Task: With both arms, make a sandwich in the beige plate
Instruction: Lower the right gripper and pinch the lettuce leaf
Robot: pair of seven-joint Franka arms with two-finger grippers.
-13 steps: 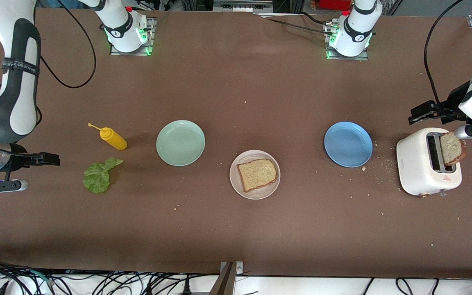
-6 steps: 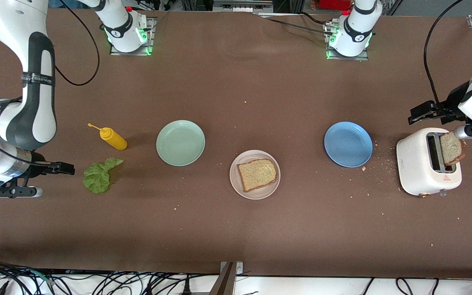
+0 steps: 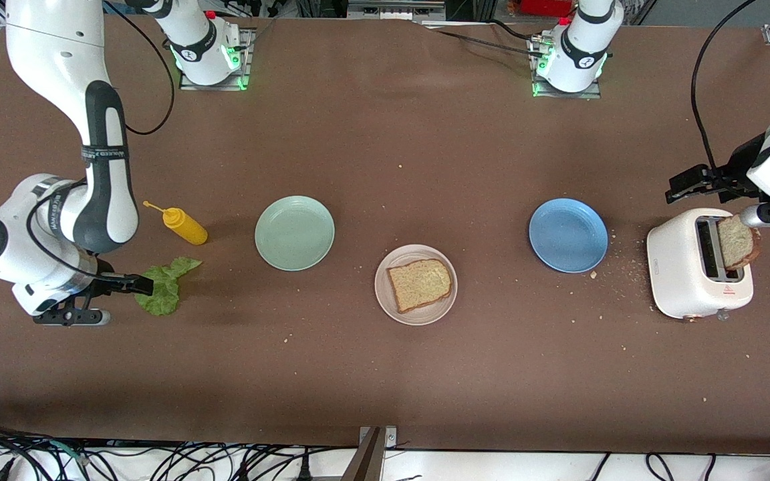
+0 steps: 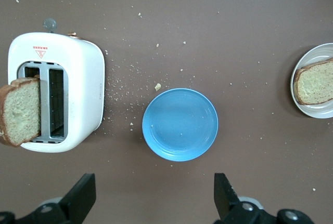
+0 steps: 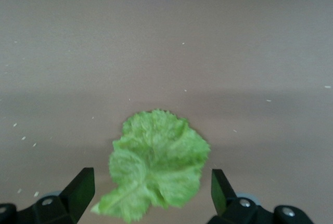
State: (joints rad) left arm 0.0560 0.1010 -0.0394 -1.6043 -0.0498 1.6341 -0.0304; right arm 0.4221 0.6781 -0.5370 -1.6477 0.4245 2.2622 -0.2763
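Observation:
One brown bread slice point(image 3: 420, 284) lies on the beige plate point(image 3: 385, 294) near the table's middle. Another slice point(image 3: 736, 242) sticks up out of the white toaster point(image 3: 682, 270) at the left arm's end. The green lettuce leaf point(image 3: 166, 288) lies flat on the table at the right arm's end. My right gripper point(image 3: 107, 300) hangs open just above the leaf's edge; in the right wrist view the lettuce point(image 5: 156, 167) sits between the spread fingers of the gripper point(image 5: 151, 180). My left gripper point(image 3: 736, 199) waits open high above the table beside the toaster, with nothing between its fingers point(image 4: 86, 187).
A yellow squeeze bottle point(image 3: 184, 226) lies beside the lettuce, farther from the front camera. A mint-green plate point(image 3: 295, 233) and a blue plate point(image 3: 568, 235) flank the beige plate. Crumbs are scattered between the blue plate and the toaster.
The right arm has swung in from the table's end, bringing its open gripper over the lettuce. The left arm and everything on the table have stayed put.

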